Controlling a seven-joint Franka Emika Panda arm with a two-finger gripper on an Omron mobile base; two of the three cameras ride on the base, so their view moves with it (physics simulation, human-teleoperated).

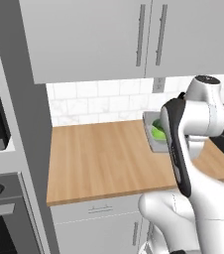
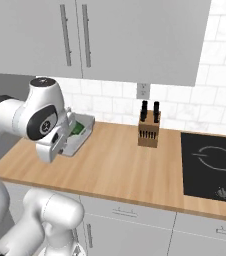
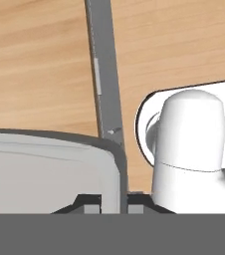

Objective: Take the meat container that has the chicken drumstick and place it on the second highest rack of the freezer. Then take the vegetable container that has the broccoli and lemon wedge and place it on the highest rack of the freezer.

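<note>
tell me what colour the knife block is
Light brown wood, with dark knife handles on top. The knife block shows best in the right base view.

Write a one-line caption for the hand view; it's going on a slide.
Gripper shut on the rim of the grey container, seen from above the wooden counter.

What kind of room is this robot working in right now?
A home kitchen, rendered rather than real. A wooden counter runs under white wall cabinets, with a black cooktop set into it, a knife block beside that, and an oven at the left.
</note>
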